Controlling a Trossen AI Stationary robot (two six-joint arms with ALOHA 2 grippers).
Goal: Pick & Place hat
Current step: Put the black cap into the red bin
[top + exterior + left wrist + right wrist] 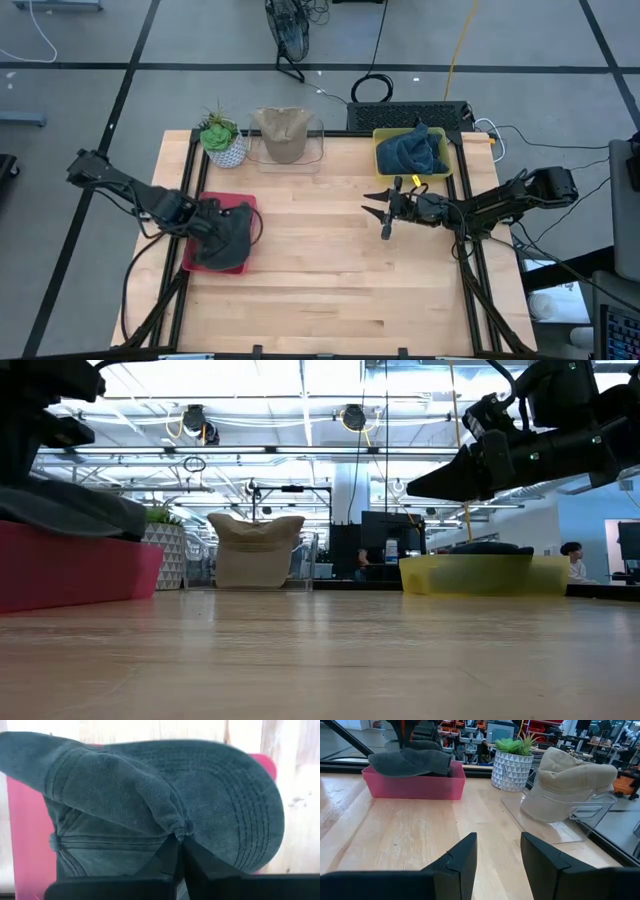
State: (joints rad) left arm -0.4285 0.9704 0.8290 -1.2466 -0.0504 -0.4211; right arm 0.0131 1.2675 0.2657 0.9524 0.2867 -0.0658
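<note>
A dark grey-green hat (150,795) lies over a pink tray (228,198) at the table's left side, its brim (240,805) spread out flat. My left gripper (207,225) stands over it, pointing down, shut on the hat. In the right wrist view the hat (410,760) sits on the tray's rim (415,787). My right gripper (383,210) hovers open at the table's middle right, level above the wood, with nothing between its fingers (462,857). My left gripper pinches a bunched fold of the hat's cloth (175,827) between its two fingers, about where the crown meets the brim. The fingers come from above, pointing down. The hat lies over the pink tray (25,850), its cloth drawn up into a ridge at the fingers.
A beige hat (280,135) sits on a clear stand at the far middle. A potted plant (222,140) stands left of it. A yellow bin (385,160) holding blue cloth (415,150) is at the far right. Bare wood lies between the two grippers.
</note>
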